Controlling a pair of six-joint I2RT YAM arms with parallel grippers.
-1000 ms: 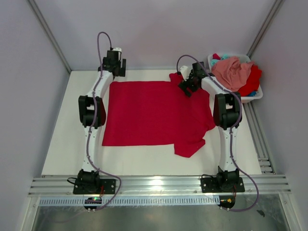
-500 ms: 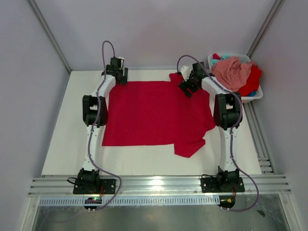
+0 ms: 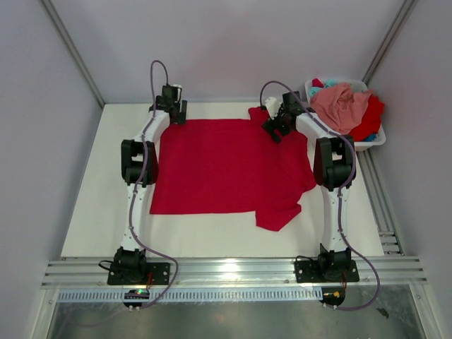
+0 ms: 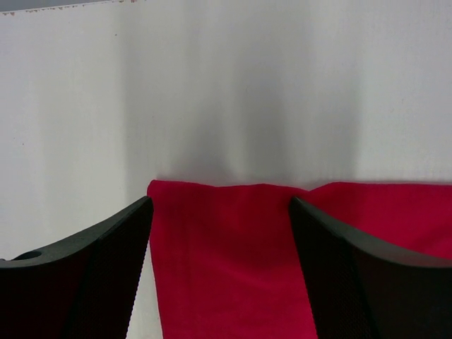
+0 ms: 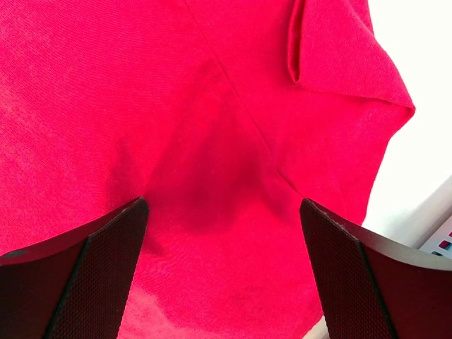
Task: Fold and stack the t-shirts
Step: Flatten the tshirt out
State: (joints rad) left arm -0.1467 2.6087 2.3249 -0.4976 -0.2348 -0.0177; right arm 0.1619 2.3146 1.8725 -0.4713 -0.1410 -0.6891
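Observation:
A bright red t-shirt [image 3: 226, 166] lies spread flat across the white table, one sleeve at the near right and one at the far right. My left gripper [image 3: 173, 115] is open right over its far left corner [image 4: 222, 240], which lies between the two dark fingers [image 4: 85, 261]. My right gripper [image 3: 277, 127] is open above the far right shoulder and sleeve [image 5: 233, 162], the cloth below its spread fingers [image 5: 367, 275]. More t-shirts, salmon pink [image 3: 342, 104], red and a bit of teal, are heaped in the basket.
A white plastic basket [image 3: 376, 141] stands at the far right corner, beside the right arm. Grey walls close the table at the back and sides. A metal rail [image 3: 233, 270] holding both arm bases runs along the near edge.
The left gripper has moved down toward the shirt's far left corner. The right arm and the shirt have not moved.

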